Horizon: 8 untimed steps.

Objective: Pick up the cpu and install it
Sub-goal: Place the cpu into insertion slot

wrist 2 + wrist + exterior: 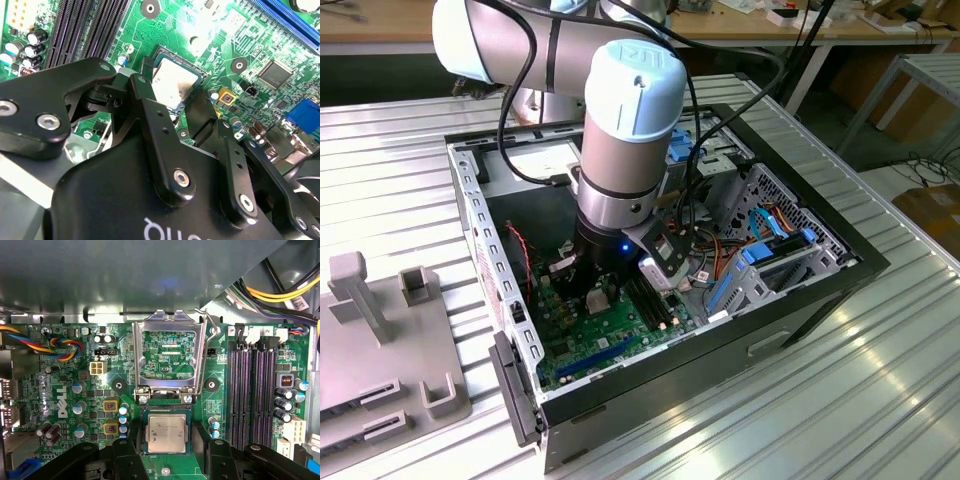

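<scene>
The gripper [168,441] is down low over the green board [590,345], and the cpu [167,433] lies flat in its socket, dull silver top up, right between the gripper's two black sides; whether the gripper is clamped on the chip or merely brackets it, I cannot tell. Just beyond the socket the silver socket frame [169,357] is swung open, with green board and white lettering showing through its hollow middle, and its wire lever [212,332] stands beside it; neither covers the cpu. Near the socket run four black memory slots [250,390], a row of small round capacitors [283,405] and a white connector [98,367]. A twisted bundle of coloured wires [60,347] and some yellow cables [280,292] lie at the board's edges. White print is scattered across the board, and the gripper's body carries white lettering in the second wrist view. That view, looking past the black linkage, adds a long blue slot [290,20] and a dark square chip [275,74] soldered flat. The exterior view gives the wider scene: the arm [620,130] reaching down into an open black computer case [800,300] on a ribbed metal table [820,400], a blue light [623,247] on its wrist, and a grey fixture [380,340] at the exterior view's left.
</scene>
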Each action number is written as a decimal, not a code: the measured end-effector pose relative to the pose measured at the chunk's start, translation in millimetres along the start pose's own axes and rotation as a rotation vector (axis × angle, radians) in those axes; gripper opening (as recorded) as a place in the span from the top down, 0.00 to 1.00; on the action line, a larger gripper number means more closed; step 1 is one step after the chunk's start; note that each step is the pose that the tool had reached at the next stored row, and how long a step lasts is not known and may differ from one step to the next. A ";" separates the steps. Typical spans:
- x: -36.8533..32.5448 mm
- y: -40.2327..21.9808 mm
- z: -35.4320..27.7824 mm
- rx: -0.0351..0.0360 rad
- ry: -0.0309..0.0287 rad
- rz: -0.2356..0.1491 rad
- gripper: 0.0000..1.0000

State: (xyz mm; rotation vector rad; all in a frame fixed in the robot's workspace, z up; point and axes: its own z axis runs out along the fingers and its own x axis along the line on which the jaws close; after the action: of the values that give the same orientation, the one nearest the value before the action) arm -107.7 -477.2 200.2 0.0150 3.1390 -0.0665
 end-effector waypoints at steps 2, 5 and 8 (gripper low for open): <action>0.0 0.0 0.0 0.0000 0.0000 0.000 0.47; 0.0 0.0 -0.5 -0.0002 0.0001 0.000 0.47; 0.0 -0.1 -1.9 -0.0001 0.0009 0.000 0.47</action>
State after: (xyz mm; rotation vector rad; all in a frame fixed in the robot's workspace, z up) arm -107.7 -477.2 202.1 0.0155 3.1399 -0.0663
